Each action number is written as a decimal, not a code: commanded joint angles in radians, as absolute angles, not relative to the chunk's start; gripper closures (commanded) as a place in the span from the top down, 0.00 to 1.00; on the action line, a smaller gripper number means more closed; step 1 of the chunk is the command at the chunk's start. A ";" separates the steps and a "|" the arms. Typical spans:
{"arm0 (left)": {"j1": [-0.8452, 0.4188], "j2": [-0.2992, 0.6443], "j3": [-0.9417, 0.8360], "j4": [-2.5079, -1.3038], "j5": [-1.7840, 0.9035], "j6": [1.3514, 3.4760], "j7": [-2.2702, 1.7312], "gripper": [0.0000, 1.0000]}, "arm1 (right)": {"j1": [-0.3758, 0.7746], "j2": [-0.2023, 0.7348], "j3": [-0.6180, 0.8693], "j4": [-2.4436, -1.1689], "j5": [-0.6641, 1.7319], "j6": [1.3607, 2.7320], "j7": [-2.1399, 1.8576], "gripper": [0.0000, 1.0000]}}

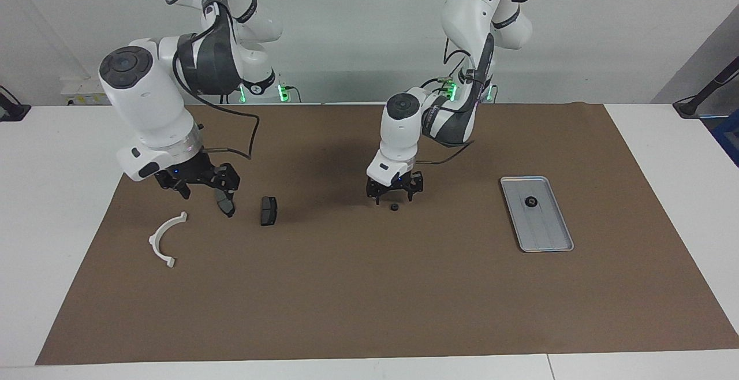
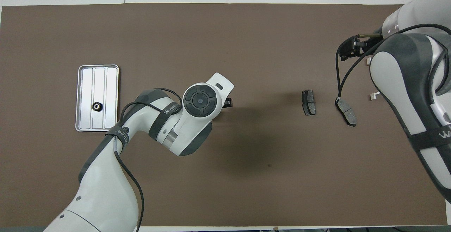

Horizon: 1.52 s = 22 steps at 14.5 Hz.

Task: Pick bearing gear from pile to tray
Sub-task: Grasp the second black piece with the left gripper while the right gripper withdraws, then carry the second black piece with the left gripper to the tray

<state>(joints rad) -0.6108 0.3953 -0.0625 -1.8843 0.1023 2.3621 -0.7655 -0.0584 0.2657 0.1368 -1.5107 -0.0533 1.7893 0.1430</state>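
Observation:
A small black bearing gear (image 1: 394, 207) lies on the brown mat mid-table. My left gripper (image 1: 394, 196) is open and low right over it, fingers either side, not closed on it. In the overhead view the left hand hides this gear. Another bearing gear (image 1: 529, 201) lies in the silver tray (image 1: 545, 233) at the left arm's end, and both show in the overhead view: gear (image 2: 96, 107), tray (image 2: 88, 84). My right gripper (image 1: 199, 190) is open and empty above the mat between the white bracket (image 1: 167, 238) and a brake pad (image 1: 226, 201).
A second brake pad (image 1: 268, 211) lies beside the first, toward the table's middle; both pads show in the overhead view (image 2: 309, 102) (image 2: 346, 111). The right arm hides most of the bracket there. The brown mat (image 1: 369, 299) covers the table.

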 commanded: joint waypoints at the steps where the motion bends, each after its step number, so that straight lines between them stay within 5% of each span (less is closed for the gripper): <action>1: -0.624 0.387 -0.051 -1.914 0.132 2.399 -0.795 1.00 | -0.060 0.169 0.140 -1.561 -0.025 1.750 0.106 1.00; 11: -0.623 0.388 -0.048 -1.959 0.133 2.456 -0.795 0.92 | -0.063 -0.104 0.135 -1.694 -0.023 1.645 0.028 1.00; 22: -0.606 0.393 -0.043 -1.945 0.169 2.474 -0.787 0.85 | -0.038 -0.117 0.095 -1.683 0.063 1.511 0.071 1.00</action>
<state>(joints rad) -0.6090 0.3956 -0.0476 -1.9366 0.1368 2.4513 -0.7679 -0.0514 -0.1074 0.1044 -1.6686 0.0652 1.5270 0.0616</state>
